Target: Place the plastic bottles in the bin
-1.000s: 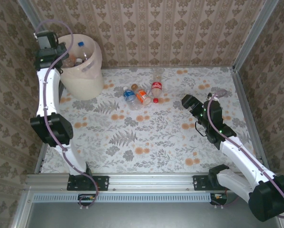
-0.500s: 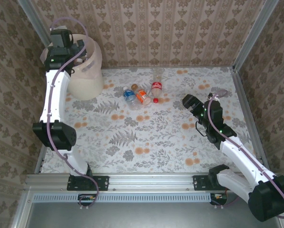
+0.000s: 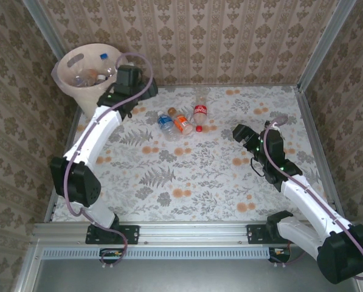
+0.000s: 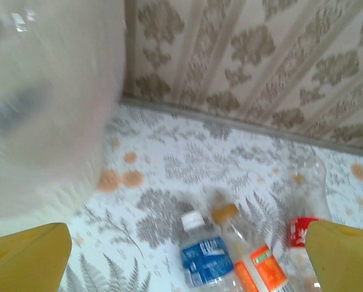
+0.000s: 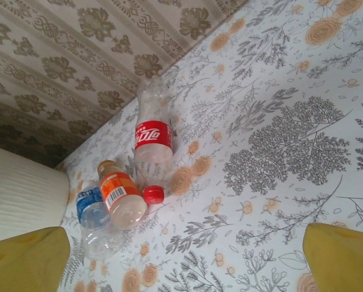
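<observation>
On floral tabletop (image 3: 199, 176), 3 bottles (image 3: 182, 123); wallpaper walls (image 3: 230, 36) surround; bin (image 3: 69, 79) far-L corner.

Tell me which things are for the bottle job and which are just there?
For the job: blue-label bottle, orange-label bottle, red-label bottle, the bin, bottles already in it.
Just there: flowery table cover, patterned walls.

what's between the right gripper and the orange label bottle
A red cap sits close to the orange-label bottle; the rest up to the right gripper is bare flowered table, seen in the top view.
</observation>
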Motion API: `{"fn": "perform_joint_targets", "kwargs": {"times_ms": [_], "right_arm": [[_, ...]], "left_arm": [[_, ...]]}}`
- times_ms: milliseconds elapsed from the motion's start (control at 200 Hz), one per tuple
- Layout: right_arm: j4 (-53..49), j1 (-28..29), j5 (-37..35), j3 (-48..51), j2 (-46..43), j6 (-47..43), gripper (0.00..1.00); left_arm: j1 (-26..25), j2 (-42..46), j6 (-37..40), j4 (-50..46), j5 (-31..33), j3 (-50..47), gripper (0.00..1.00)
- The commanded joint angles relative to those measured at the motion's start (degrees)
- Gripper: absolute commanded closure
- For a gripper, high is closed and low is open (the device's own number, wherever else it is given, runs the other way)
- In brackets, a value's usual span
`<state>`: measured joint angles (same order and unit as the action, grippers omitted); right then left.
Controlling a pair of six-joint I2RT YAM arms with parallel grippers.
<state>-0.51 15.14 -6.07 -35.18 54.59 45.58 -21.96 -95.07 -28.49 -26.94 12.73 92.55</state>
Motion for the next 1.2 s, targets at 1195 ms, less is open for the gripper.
{"fn": "perform_joint_targets", "kwargs": {"times_ms": [1195], "right_arm": [[3.1, -0.4, 2.6, 4.5, -6.4, -3.8, 0.0]], "left_arm": [[-3.8, -24.7, -12.4, 4.0, -9.9, -7.8, 0.22]]}}
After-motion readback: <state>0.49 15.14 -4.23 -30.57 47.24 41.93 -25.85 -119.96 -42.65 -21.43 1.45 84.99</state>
